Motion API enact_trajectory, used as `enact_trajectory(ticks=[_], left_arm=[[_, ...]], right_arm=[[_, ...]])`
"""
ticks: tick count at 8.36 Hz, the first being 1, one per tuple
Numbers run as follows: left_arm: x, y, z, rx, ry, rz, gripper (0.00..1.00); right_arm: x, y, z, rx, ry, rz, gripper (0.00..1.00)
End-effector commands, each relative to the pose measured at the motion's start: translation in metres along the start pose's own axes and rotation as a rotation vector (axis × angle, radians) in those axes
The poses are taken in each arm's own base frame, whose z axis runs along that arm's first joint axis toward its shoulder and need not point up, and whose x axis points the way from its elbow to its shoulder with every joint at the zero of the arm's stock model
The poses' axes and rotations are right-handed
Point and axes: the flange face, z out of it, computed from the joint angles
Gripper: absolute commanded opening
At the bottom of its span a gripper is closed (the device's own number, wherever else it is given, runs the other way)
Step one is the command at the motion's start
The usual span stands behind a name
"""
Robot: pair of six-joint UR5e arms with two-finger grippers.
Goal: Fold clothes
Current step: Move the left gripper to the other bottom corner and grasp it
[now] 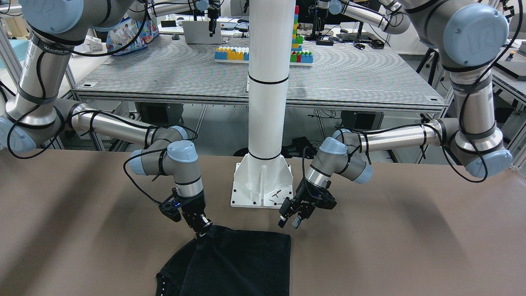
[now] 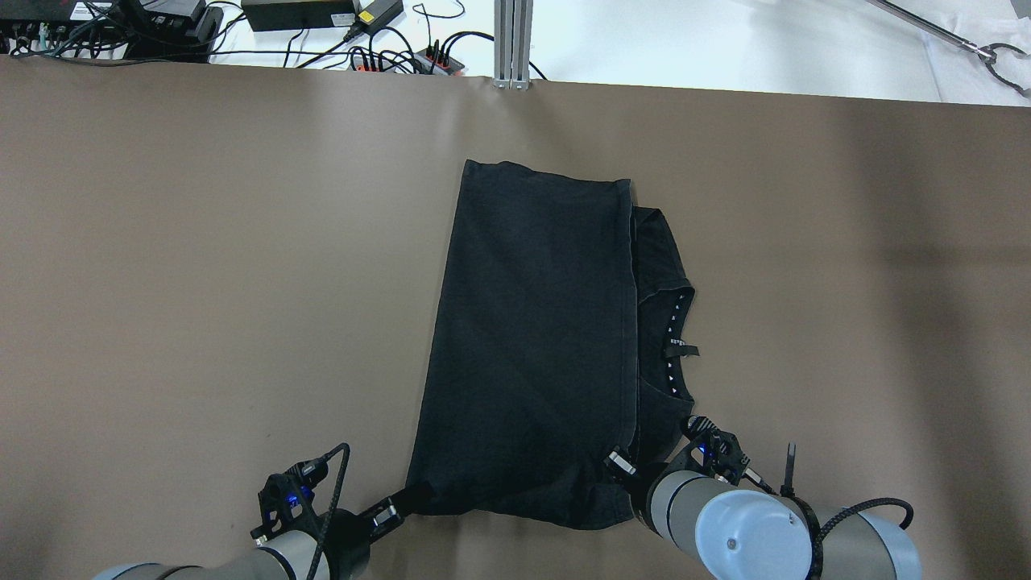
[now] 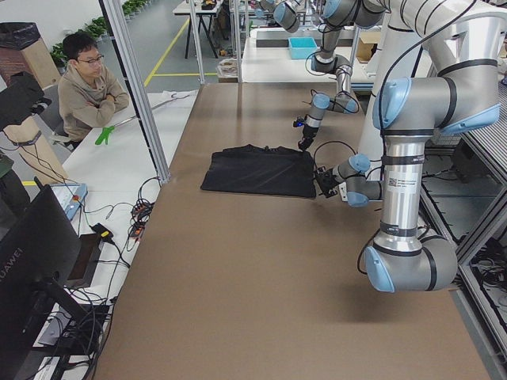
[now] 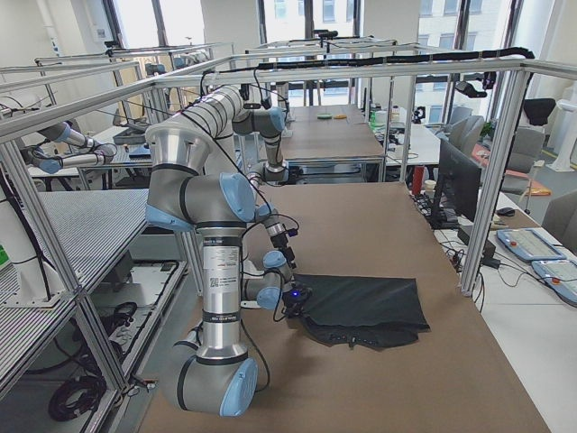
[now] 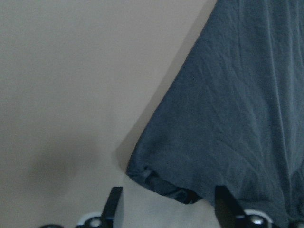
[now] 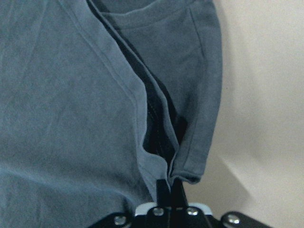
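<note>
The black garment (image 2: 532, 338) lies folded lengthwise on the brown table (image 2: 201, 282), its collar side (image 2: 672, 338) sticking out on the right. It also shows in the front view (image 1: 246, 263). My right gripper (image 2: 619, 465) is shut on the garment's near right corner; in the right wrist view (image 6: 170, 186) the hem is pinched between the closed fingers. My left gripper (image 2: 388, 510) is open at the near left corner. In the left wrist view (image 5: 166, 202) that corner (image 5: 161, 183) lies flat between the spread fingers (image 5: 114, 206), ungripped.
The white post's base (image 1: 262, 185) stands just behind the garment, between the two arms. A seated person (image 3: 87, 87) is beyond the table's far side. Cables and power bricks (image 2: 322, 16) lie past the far edge.
</note>
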Motion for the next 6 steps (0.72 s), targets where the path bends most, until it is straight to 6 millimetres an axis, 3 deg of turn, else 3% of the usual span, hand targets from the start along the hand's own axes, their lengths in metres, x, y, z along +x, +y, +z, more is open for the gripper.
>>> enact_trajectory(ticks=[1,6], left_arm=[[-0.0123,0.0089,0.0067,0.002,-0.019,0.008,0.57],[-0.0166,0.0024,0.0154,0.019,-0.034,0.014,0.5]], right_arm=[[-0.0008,0.0003,-0.0015,-0.002,-0.003,-0.001,0.12],[-0.0016,0.0024,-0.0044,-0.008,-0.008,-0.002,0.13]])
